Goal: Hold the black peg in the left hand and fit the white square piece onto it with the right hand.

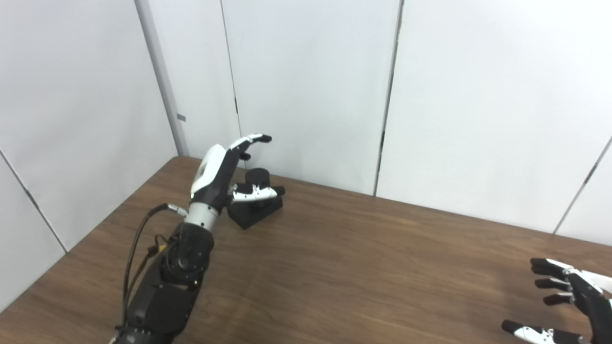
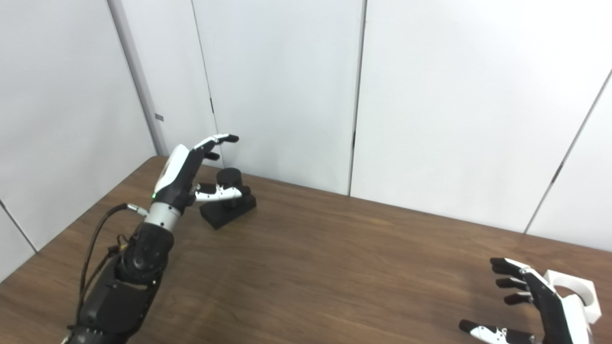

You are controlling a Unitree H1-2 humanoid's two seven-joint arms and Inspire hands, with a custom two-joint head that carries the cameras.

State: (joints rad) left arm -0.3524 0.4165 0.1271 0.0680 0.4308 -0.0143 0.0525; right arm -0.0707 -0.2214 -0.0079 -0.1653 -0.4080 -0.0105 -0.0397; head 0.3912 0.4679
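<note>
The black peg (image 1: 258, 177) stands upright on its black square base (image 1: 256, 211) on the wooden table (image 1: 344, 248), far left. My left hand (image 1: 229, 172) is open around the peg, fingers above it and thumb in front, without gripping it. The white square piece (image 2: 576, 294) with a round hole lies at the right edge, seen in the right eye view, with just a corner in the left, partly hidden by my right hand (image 2: 530, 306). My right hand is open beside the piece, fingers spread, holding nothing; it also shows in the left eye view (image 1: 569, 301).
White wall panels (image 1: 311, 86) stand close behind the table's far edge. The table's left edge runs diagonally past my left arm (image 1: 167, 282).
</note>
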